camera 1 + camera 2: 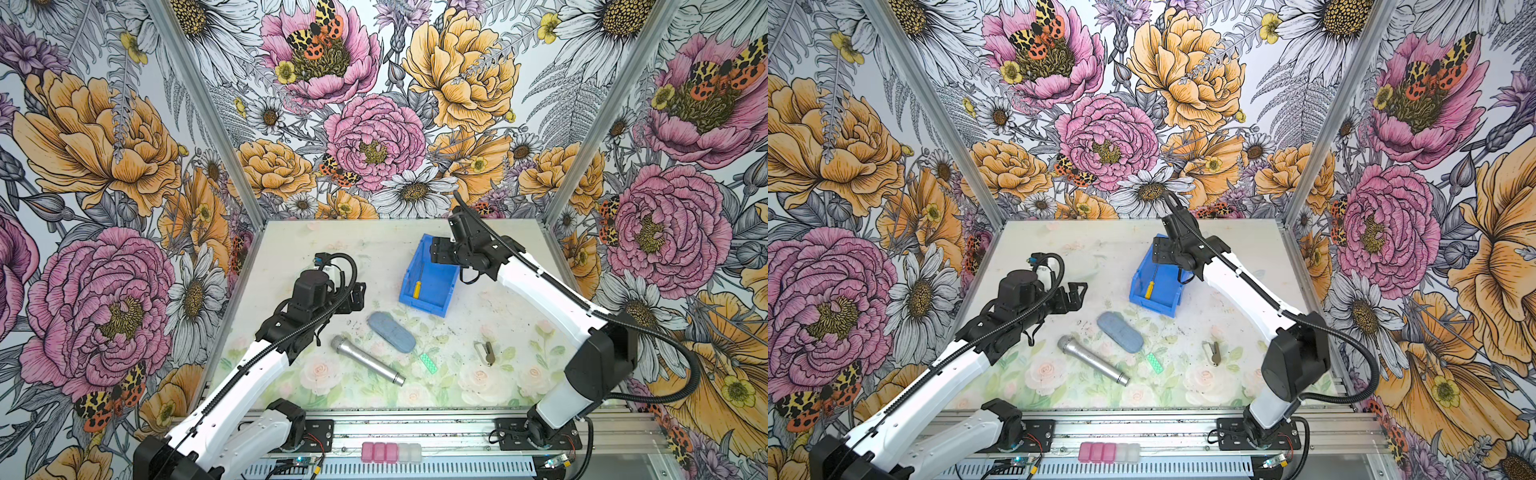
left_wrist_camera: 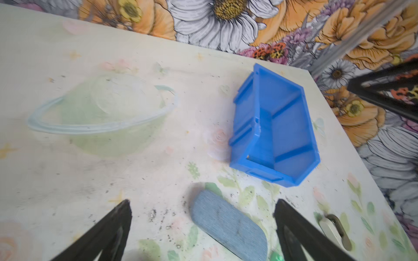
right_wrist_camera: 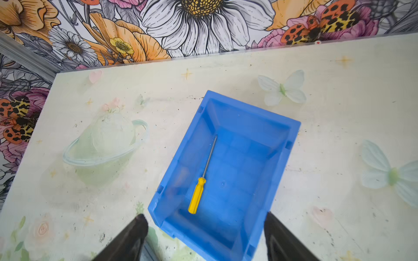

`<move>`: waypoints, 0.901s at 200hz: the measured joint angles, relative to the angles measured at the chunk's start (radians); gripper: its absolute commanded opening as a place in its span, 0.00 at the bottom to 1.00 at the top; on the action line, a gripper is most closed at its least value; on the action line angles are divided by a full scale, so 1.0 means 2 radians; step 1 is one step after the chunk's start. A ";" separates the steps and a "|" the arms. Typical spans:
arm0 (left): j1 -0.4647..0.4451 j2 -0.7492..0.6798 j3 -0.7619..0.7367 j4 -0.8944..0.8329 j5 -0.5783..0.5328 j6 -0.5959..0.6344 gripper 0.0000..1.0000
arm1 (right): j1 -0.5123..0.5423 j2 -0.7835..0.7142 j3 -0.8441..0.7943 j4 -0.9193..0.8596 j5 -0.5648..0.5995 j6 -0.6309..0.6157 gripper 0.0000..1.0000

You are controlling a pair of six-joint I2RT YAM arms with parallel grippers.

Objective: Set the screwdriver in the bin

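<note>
Evidently the main step looked done: the screwdriver point(image 3: 199, 192) lay flat on the floor of the bin point(image 3: 291, 128), its yellow handle toward the lower front end and its shaft tip near the far wall, touching nothing but blue plastic. The right gripper point(image 3: 205, 215) hung above the bin with its fingers spread wide and nothing between them. That pose suited a drop from above rather than a careful set-down, and I judged the sensible next move was to lift clear without clipping the tall walls. The left gripper point(image 2: 203, 201) was likewise wide apart and empty, held near the grey-blue oval case point(image 2: 226, 226) and apart from the bin, presumably to leave the other arm room. A silver microphone point(image 1: 368, 361), a small green strip point(image 1: 427, 362) and a metal clip-like piece point(image 1: 485, 353) lay on the table point(image 1: 332, 249) nearer the arm bases, none touching the bin. That surface was pale and scuffed, printed with faint roses, a ringed planet and butterflies. Bold floral wallpaper with spotted moths covered the three enclosure walls.
</note>
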State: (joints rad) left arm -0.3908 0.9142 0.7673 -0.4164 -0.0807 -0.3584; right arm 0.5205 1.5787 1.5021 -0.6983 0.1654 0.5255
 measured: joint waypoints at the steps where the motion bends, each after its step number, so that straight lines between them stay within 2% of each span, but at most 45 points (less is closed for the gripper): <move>1: 0.003 -0.002 -0.001 0.000 -0.004 0.000 0.99 | 0.000 -0.004 -0.003 0.000 0.002 -0.002 0.99; 28: 0.051 -0.042 -0.037 0.002 -0.068 0.003 0.99 | -0.001 -0.087 -0.076 0.007 0.042 -0.025 0.99; 52: 0.090 -0.068 -0.074 0.012 -0.102 0.016 0.99 | -0.010 -0.168 -0.161 0.038 0.079 -0.047 0.99; 72: 0.123 -0.086 -0.116 0.051 -0.120 0.038 0.99 | -0.026 -0.235 -0.245 0.084 0.124 -0.064 0.99; 89: 0.147 -0.091 -0.157 0.103 -0.127 0.062 0.99 | -0.049 -0.268 -0.321 0.138 0.187 -0.067 0.99; 107: 0.166 -0.090 -0.209 0.177 -0.130 0.092 0.99 | -0.081 -0.273 -0.405 0.216 0.215 -0.090 0.99; 135: 0.179 -0.051 -0.252 0.279 -0.130 0.124 0.99 | -0.130 -0.256 -0.527 0.356 0.210 -0.149 0.99; 180: 0.181 0.094 -0.255 0.462 -0.117 0.142 0.99 | -0.188 -0.154 -0.558 0.539 0.166 -0.190 0.99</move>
State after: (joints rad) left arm -0.0284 1.1019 0.2565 0.5072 -0.3153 -0.0734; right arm 0.1444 1.2701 0.3870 0.3798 0.4976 0.1448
